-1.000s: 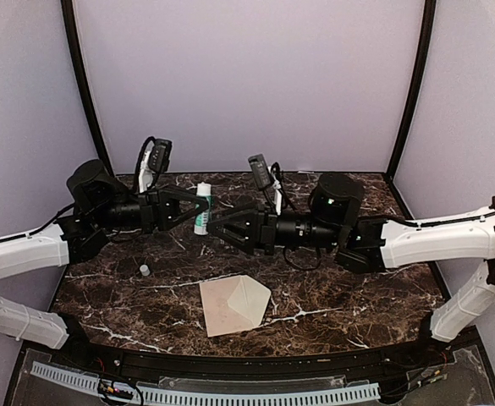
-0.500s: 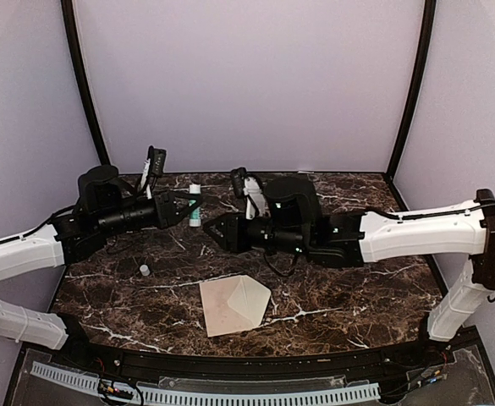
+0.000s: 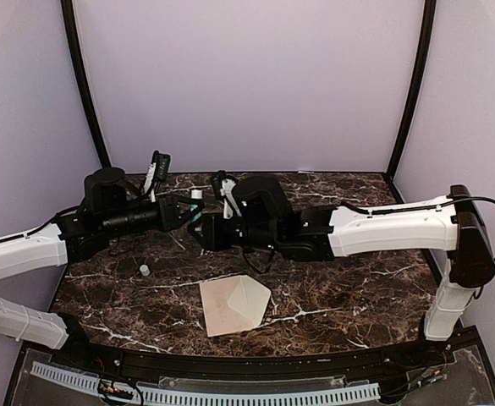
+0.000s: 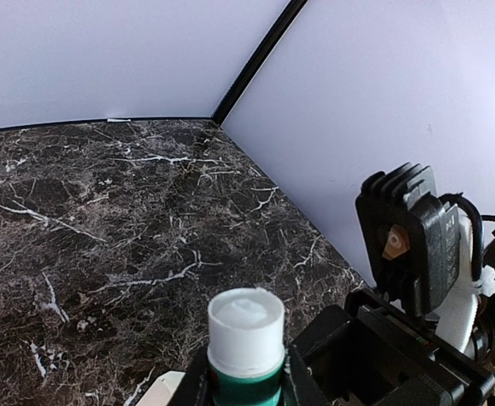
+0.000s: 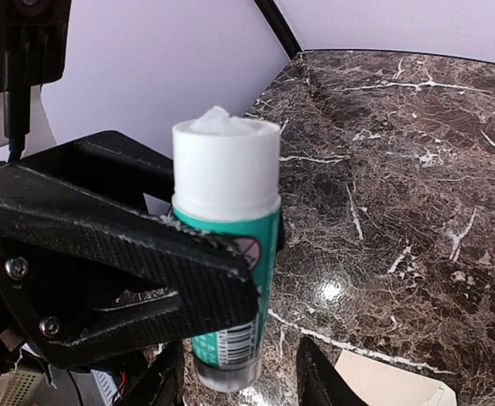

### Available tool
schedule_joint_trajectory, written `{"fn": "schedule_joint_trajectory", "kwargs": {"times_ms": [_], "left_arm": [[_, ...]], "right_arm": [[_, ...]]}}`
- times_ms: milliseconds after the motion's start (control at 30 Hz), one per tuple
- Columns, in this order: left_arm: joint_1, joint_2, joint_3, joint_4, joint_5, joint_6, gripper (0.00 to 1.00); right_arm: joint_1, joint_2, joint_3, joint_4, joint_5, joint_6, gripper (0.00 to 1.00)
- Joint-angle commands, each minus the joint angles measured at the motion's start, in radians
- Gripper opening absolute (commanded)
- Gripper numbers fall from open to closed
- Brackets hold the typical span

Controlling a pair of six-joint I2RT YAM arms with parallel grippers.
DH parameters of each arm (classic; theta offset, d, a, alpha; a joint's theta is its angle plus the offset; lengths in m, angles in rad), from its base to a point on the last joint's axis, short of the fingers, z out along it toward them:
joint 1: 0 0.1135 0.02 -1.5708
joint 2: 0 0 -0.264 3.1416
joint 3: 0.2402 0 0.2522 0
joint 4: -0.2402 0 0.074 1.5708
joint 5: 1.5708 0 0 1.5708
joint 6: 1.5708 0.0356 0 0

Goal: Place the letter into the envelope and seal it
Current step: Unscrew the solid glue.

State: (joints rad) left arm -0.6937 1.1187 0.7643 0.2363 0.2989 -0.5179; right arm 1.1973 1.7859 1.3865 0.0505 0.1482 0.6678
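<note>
The cream envelope (image 3: 234, 305) lies flat near the table's front, its pointed flap open to the right; a corner of the envelope (image 5: 391, 382) shows in the right wrist view. I cannot make out the letter as a separate sheet. My left gripper (image 3: 188, 215) is shut on an uncapped green glue stick (image 3: 195, 210), held upright above the table's back left. The white top of the glue stick (image 4: 245, 326) rises between the left gripper (image 4: 245, 387) fingers. My right gripper (image 5: 240, 381) is open, its jaws on either side of the base of the glue stick (image 5: 227, 228), with a gap on the right.
A small white cap (image 3: 144, 270) stands on the dark marble table (image 3: 357, 288) at the left. Purple walls with black corner posts close the back and sides. The right arm (image 3: 382, 230) stretches across the table's back half.
My right gripper has travelled left to the glue stick and now straddles its base. The left gripper has shifted slightly back and left with the stick. The envelope has not moved.
</note>
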Motion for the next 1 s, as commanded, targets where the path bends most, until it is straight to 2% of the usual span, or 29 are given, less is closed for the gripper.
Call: {"fn": "schedule_joint_trajectory", "kwargs": {"times_ms": [0, 400, 667, 767, 800, 967], "left_arm": [[0.0, 0.0, 0.03, 0.009, 0.012, -0.001, 0.0], [0.0, 0.017, 0.036, 0.011, 0.04, 0.001, 0.0], [0.0, 0.015, 0.049, 0.021, 0.093, 0.008, 0.0], [0.001, 0.012, 0.053, 0.066, 0.189, 0.014, 0.0], [0.0, 0.017, 0.055, 0.074, 0.215, 0.023, 0.0], [0.0, 0.034, 0.053, 0.255, 0.525, -0.007, 0.0]], "right_arm": [[0.008, 0.029, 0.051, 0.005, -0.013, 0.009, 0.41], [0.008, 0.031, 0.039, 0.03, 0.008, 0.021, 0.18], [-0.002, -0.089, -0.105, 0.201, -0.046, -0.019, 0.02], [-0.014, -0.16, -0.2, 0.339, -0.134, -0.04, 0.0], [-0.022, -0.179, -0.228, 0.386, -0.212, -0.044, 0.0], [-0.056, -0.249, -0.343, 0.609, -0.48, -0.045, 0.0]]}}
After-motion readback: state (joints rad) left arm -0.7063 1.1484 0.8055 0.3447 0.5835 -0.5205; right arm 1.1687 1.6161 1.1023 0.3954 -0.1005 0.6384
